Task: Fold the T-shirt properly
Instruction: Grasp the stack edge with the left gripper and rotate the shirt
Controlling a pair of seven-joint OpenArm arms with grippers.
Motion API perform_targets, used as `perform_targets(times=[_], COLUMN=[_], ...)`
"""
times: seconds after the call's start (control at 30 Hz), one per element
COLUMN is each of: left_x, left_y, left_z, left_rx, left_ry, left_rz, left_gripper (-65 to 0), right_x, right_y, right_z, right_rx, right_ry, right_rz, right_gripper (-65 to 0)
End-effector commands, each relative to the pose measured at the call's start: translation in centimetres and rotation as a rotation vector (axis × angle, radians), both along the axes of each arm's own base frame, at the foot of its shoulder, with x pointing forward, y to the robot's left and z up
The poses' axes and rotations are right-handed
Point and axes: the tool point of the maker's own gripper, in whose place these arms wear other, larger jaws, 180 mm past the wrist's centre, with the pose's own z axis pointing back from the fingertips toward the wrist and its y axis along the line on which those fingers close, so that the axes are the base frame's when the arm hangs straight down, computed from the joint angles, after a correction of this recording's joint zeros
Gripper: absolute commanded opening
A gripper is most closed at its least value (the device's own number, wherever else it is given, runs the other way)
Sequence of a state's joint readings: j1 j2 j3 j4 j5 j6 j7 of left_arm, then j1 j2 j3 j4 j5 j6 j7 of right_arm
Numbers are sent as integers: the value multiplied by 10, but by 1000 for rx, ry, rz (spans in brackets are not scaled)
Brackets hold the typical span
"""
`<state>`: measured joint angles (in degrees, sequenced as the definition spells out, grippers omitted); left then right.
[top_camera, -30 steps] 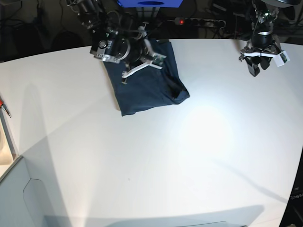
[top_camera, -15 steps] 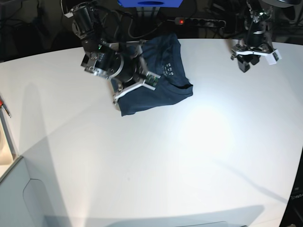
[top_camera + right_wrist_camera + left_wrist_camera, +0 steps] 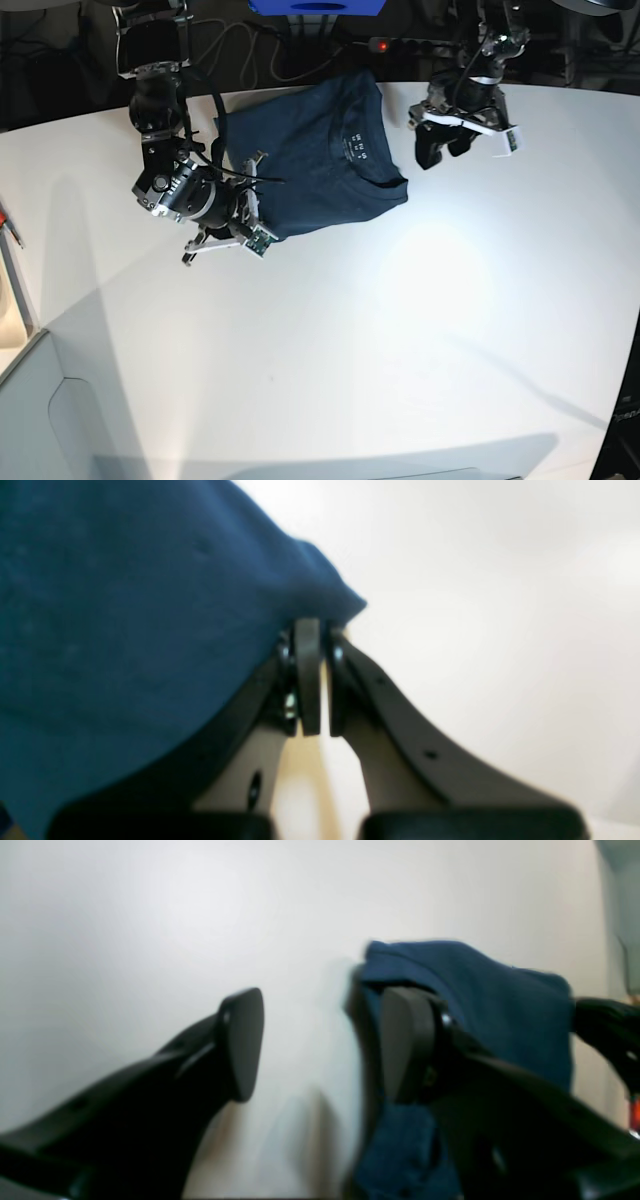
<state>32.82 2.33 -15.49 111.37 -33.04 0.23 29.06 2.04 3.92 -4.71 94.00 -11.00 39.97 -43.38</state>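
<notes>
White tabletop (image 3: 400, 330): T-shirt (image 3: 310, 160) corner is at 9 o'clock below shut, empty right tool (image 3: 312, 630); left tool (image 3: 320, 1040) spread, empty. Risk: slippage undoing folds.

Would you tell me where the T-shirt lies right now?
In the base view, the T-shirt lies at the table's far edge, between the right gripper and left gripper.

My right gripper (image 3: 315, 680) is clamped tight near the table's back-left edge; my left gripper (image 3: 320, 1045) hangs spread wide by the back edge.
</notes>
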Motion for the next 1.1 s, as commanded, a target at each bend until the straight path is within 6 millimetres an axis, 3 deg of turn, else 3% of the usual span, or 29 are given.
perform_targets(times=[0.0, 0.23, 0.4, 0.6, 0.7, 1.07], left_x=[3, 3, 5, 5, 7, 14], left_y=[-4, -37, -53, -60, -75, -103], left_z=[7, 4, -12, -31, -42, -61], left_rx=[-8, -64, -100, -120, -143, -177], left_ry=[-29, -21, 10, 51, 73, 109], left_rz=[-5, -75, -104, -109, -146, -215], left_gripper=[-291, -290, -290, -290, -294, -548], right_x=[9, 16, 32, 30, 23, 10], right_y=[-1, -24, -56, -70, -71, -77], right_z=[6, -9, 25, 56, 67, 87], right_rx=[30, 50, 56, 37, 29, -15], right_ry=[-24, 14, -95, -191, -225, -288], right_rz=[-9, -91, -196, -225, -223, -204], right_gripper=[-649, -649, -649, -649, -649, -649])
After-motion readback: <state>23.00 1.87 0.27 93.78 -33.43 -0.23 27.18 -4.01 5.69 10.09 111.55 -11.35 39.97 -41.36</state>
